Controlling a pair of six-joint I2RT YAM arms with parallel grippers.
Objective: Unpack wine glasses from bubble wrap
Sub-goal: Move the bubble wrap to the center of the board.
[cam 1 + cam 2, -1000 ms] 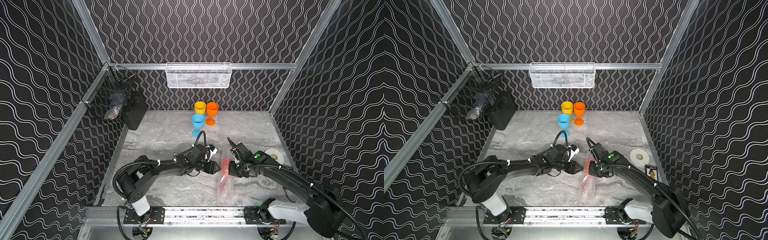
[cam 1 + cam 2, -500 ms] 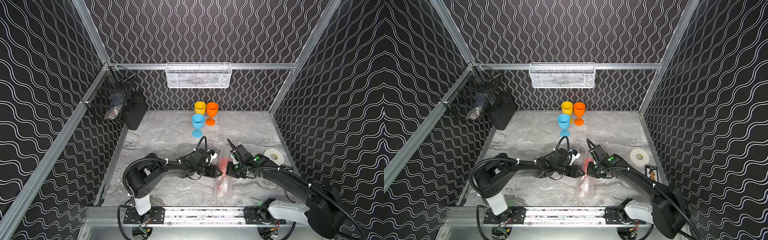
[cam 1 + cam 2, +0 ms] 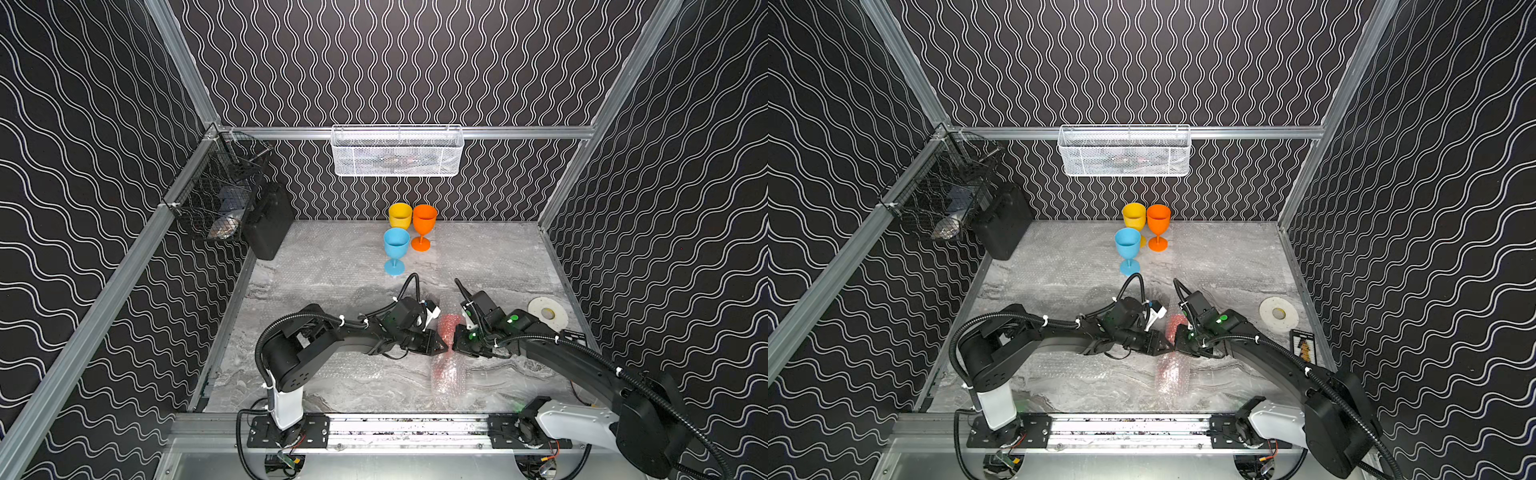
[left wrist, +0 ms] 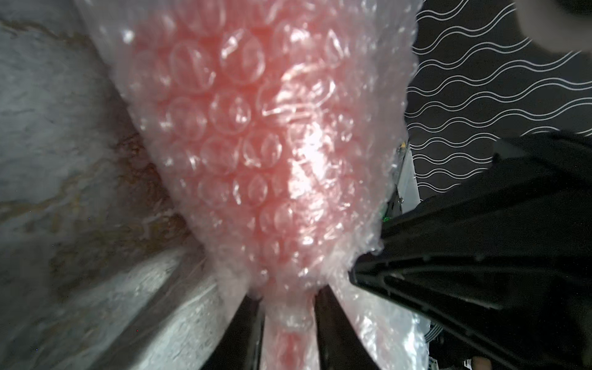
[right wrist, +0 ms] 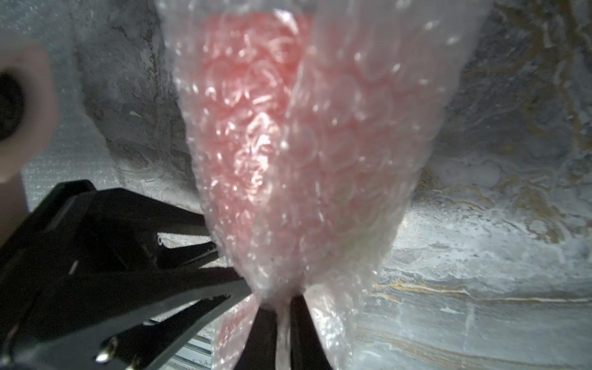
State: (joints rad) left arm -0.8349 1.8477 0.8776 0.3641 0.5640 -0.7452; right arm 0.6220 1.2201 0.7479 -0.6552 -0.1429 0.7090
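Bubble wrap (image 3: 446,376) tube, red glass (image 4: 256,128) showing through, lying on the table (image 3: 374,388), long axis running away from me. My left jaws and right jaws meet at its waist from opposite sides, both pinched narrow on wrap; neither arm is nearer.

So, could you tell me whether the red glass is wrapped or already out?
Wrapped: the red glass shows only as pink through the bubble wrap closed around it in both wrist views.
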